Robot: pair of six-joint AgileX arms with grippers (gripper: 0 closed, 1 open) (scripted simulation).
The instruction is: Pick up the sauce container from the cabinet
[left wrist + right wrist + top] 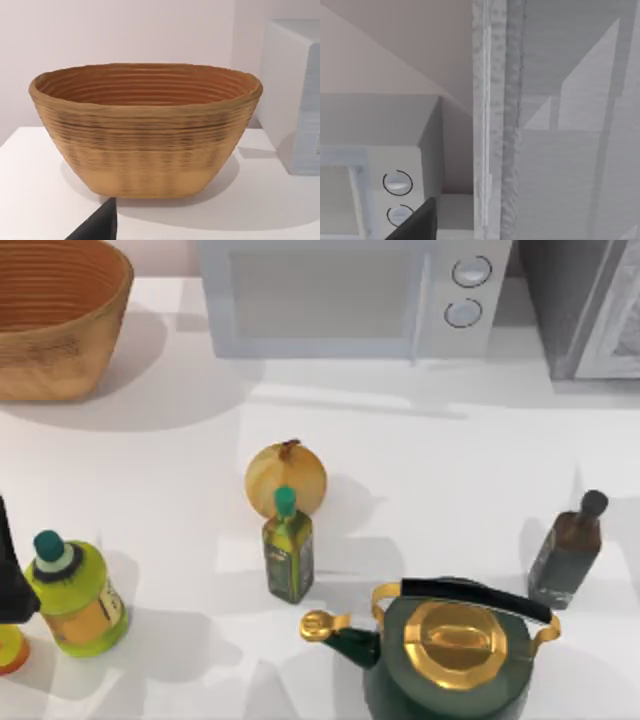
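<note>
— So where is the sauce container sitting?

— No stout maroon-lidded jar is showing; I'm judging it's behind the large dark grey cabinet's point(585, 310) pale streaked door point(492, 125), which the right wrist camera is facing closely.

— Risks?

— Clipping the white two-knob microwave point(350, 295) alongside while approaching. Jaw spacing on either arm: cannot tell.

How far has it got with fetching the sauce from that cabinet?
Nothing looks done yet. The right gripper faces the pale door of the large dark grey cabinet; the left gripper idles facing the woven basket. Reaching in and lifting the sauce container remain.
</note>
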